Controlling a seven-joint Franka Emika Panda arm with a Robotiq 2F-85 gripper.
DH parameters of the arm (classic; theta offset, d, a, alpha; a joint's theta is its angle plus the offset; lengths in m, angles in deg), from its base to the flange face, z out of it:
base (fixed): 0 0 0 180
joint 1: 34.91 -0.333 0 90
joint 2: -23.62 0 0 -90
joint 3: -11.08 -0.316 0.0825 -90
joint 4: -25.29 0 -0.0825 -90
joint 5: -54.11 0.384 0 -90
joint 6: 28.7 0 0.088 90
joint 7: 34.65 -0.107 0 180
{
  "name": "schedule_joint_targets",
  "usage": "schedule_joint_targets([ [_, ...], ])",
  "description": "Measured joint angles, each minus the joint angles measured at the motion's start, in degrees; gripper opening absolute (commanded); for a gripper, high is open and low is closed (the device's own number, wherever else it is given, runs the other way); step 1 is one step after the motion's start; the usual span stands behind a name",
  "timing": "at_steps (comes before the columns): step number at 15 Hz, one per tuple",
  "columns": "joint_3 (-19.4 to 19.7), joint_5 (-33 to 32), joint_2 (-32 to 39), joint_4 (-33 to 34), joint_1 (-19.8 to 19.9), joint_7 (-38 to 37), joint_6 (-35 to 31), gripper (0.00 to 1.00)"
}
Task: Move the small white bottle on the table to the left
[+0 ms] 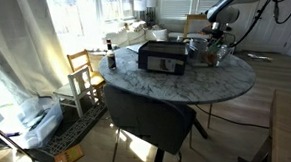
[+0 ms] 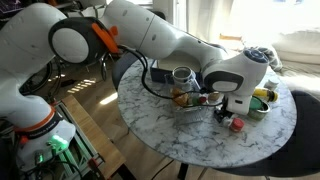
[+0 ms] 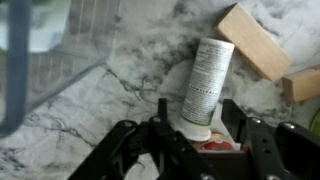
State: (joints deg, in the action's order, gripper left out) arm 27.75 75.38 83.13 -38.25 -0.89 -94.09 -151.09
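The small white bottle (image 3: 205, 85) with green print lies on the marble table (image 3: 90, 120), its white cap toward the wrist camera. My gripper (image 3: 195, 125) has one finger on each side of the bottle's lower end, not yet touching it. In an exterior view the gripper (image 2: 228, 110) is low over the table (image 2: 170, 130), with a jar's red lid (image 2: 236, 124) showing just under it. In an exterior view the gripper (image 1: 215, 45) is at the far side of the round table (image 1: 185, 85).
Two wooden blocks (image 3: 255, 40) (image 3: 303, 85) lie just beyond the bottle. A clear plastic bin is beside it. A dark box (image 1: 162, 58) stands mid-table. A bowl (image 2: 182, 75) and a tray with green items (image 2: 262, 100) are nearby. A wooden chair (image 1: 86, 73) stands beside the table.
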Motion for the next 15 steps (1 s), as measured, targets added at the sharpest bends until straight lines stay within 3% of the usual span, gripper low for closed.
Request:
schedule_joint_targets([
  [3, -0.1, -0.1, 1.1, 1.6, 0.4, 0.0, 0.1, 0.08],
  [10, 0.1, -0.9, 1.9, 3.5, 0.5, 0.4, 0.5, 0.08],
  [15, 2.8, -5.9, -4.4, -4.2, -4.7, 2.8, -2.9, 0.08],
])
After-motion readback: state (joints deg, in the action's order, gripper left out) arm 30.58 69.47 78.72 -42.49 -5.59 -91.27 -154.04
